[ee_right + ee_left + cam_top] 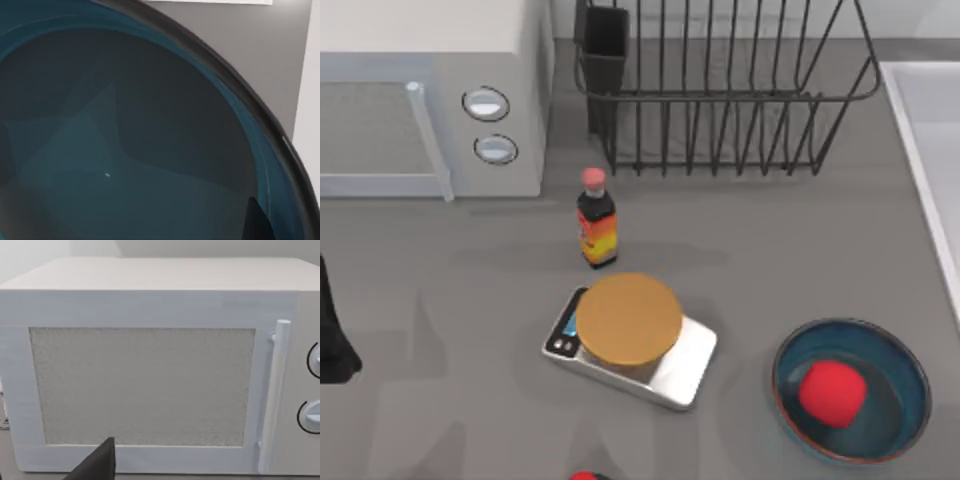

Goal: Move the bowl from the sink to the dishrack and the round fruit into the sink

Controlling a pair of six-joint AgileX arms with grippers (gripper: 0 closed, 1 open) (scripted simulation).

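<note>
The round fruit (832, 390), a plain red ball, lies inside a dark-blue bowl (895, 375) on the table at the front right. The black wire dishrack (720, 100) stands at the back with its cutlery cup (604, 40) at its left corner. The sink's pale rim (920, 150) runs along the right edge. In the right wrist view the inside of another dark-blue bowl (125, 150) sits very close to the camera, with one dark fingertip (257, 220) just over its rim. A dark fingertip (100, 462) of my left gripper faces the microwave door (140, 385).
The grey-white microwave (430, 100) fills the back left. A red-capped sauce bottle (596, 225) stands mid-table, with a kitchen scale (640, 345) carrying a round brown plate in front of it. A small red thing (585, 476) peeks over the front edge. Part of my left arm (330, 335) is at the left edge.
</note>
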